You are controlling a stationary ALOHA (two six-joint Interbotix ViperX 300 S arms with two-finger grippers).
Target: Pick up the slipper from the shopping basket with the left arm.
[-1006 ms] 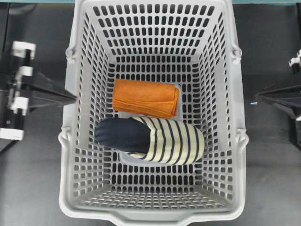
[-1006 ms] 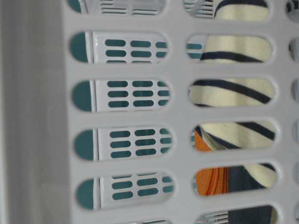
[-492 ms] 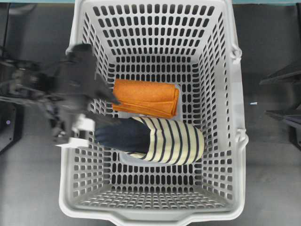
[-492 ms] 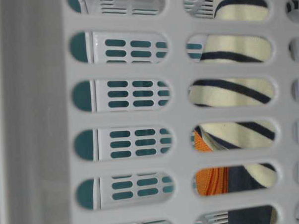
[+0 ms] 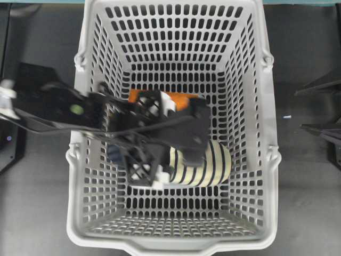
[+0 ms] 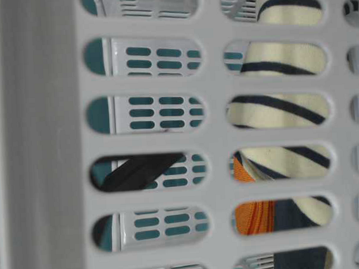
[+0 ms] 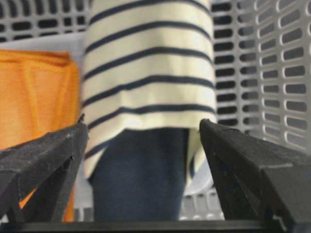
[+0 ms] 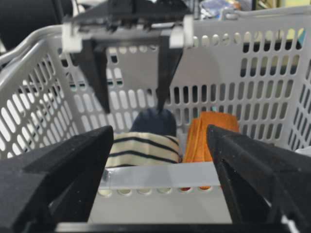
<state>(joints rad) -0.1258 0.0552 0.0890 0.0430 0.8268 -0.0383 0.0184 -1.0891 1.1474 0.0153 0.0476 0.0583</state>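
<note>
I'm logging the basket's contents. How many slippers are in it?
1. The slipper lies on the shopping basket floor beside the orange cloth, under the left gripper. The arm may hide more.

left arm (image 5: 58, 109): black boxy links, green round dot | claw (image 5: 152, 140): black lattice fingers (image 7: 43, 160), white end brackets

Slipper and cloth inside the shopping basket (image 5: 269, 133), left arm above them

On the basket's floor the slipper (image 5: 216, 165) lies beside the folded cloth (image 7: 34, 111), seemingly touching it; the left gripper (image 8: 132, 104) hangs over the slipper's middle, fingers either side, while the right gripper (image 8: 160, 170) sits outside the basket's right wall.
</note>
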